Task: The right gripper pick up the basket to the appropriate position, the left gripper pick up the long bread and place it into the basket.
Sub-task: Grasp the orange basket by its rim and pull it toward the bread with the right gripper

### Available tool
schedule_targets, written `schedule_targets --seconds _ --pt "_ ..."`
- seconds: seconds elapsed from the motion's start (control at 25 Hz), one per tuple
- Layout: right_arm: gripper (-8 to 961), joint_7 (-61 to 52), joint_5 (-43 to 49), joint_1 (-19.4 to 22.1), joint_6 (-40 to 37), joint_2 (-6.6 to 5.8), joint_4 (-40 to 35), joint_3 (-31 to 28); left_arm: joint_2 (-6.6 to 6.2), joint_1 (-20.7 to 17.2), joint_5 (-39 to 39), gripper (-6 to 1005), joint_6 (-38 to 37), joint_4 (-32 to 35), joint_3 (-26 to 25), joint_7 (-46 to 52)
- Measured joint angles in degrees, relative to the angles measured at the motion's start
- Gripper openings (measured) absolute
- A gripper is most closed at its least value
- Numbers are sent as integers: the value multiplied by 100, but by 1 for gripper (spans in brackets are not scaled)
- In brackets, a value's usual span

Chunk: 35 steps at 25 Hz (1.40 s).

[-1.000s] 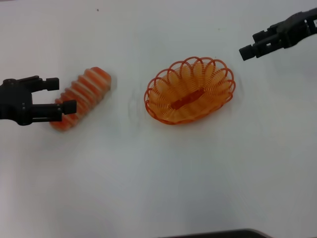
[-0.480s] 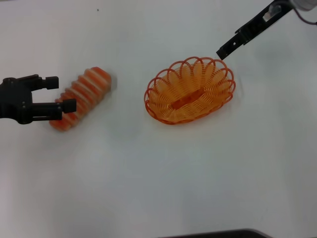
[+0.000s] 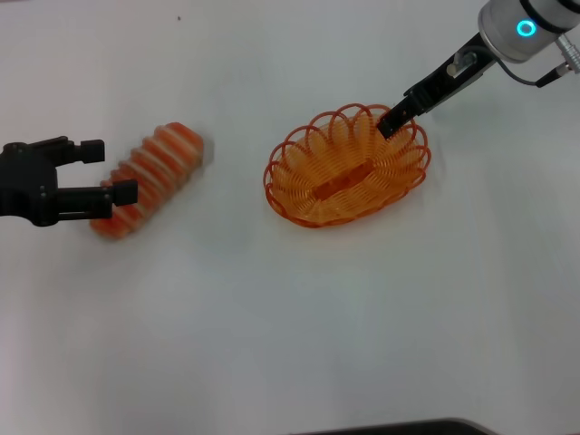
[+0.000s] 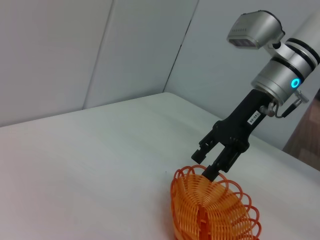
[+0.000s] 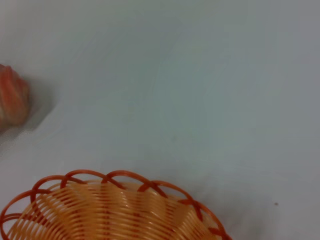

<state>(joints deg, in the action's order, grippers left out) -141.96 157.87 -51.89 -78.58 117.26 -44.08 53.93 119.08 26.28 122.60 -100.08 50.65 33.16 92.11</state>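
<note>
Orange wire basket point(image 3: 348, 165) is sitting right of centre on the white table point(image 3: 299, 317), as the right gripper point(image 3: 395, 119), fingers apart, is dipping over its far right rim, one finger inside and one outside. Far to the left, the left gripper point(image 3: 113, 172) is hovering with fingers spread beside the near end of the long bread point(image 3: 149, 178), which is lying diagonally on the table.

Basket point(image 5: 115, 210) & long bread point(image 5: 12, 100) cut off at right wrist frame edge.
</note>
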Motion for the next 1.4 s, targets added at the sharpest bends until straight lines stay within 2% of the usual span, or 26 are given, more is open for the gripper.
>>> schedule_targets --seconds 0.36,0.6,1.0,1.24,1.4 --pt "755 96 29 30 25 120 -55 107 15 -8 0 933 49 -12 -3 -10" --pt "526 68 73 2 77 137 -29 289 0 -1 1 933 48 0 -5 -10" --pt "272 2 103 -6 107 139 -24 309 -15 25 0 933 51 6 -12 -9" --pt "43 -5 54 3 99 138 -31 246 -26 40 1 933 52 6 -12 -3" --pt "22 -6 -152 28 22 88 -49 183 -25 49 1 933 51 13 -45 0"
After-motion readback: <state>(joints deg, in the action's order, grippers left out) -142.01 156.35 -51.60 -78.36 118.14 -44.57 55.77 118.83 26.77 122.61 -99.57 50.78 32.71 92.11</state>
